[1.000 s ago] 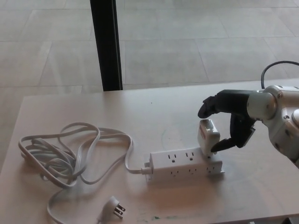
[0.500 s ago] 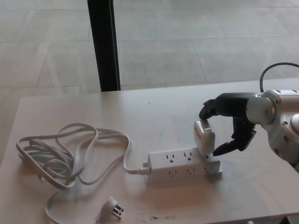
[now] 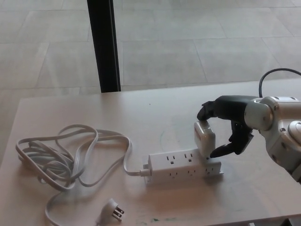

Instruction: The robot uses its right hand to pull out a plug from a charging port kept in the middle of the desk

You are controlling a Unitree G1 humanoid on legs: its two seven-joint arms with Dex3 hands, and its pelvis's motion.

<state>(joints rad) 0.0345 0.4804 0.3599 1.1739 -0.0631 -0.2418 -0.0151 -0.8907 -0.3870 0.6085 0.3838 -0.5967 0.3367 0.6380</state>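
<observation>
A white power strip (image 3: 183, 165) lies in the middle of the light wooden desk (image 3: 141, 113). A white plug block (image 3: 204, 138) stands in its right end, tilted slightly left. My right hand (image 3: 226, 123) comes in from the right, its black fingers (image 3: 210, 108) curled over the block's top and its thumb (image 3: 225, 149) at the block's lower right side. The hand is closed around the block. The strip's white cord (image 3: 70, 153) loops in a pile to the left and ends in a loose plug (image 3: 113, 211) near the front edge. My left hand does not show.
A black vertical post (image 3: 104, 44) stands behind the desk's far edge, with tiled floor beyond. A black cable (image 3: 270, 77) arches over my right forearm. The desk's front edge runs well below the power strip.
My right hand has moved left and tightened around the plug block, which now leans further left. The whole picture has shifted slightly with the camera.
</observation>
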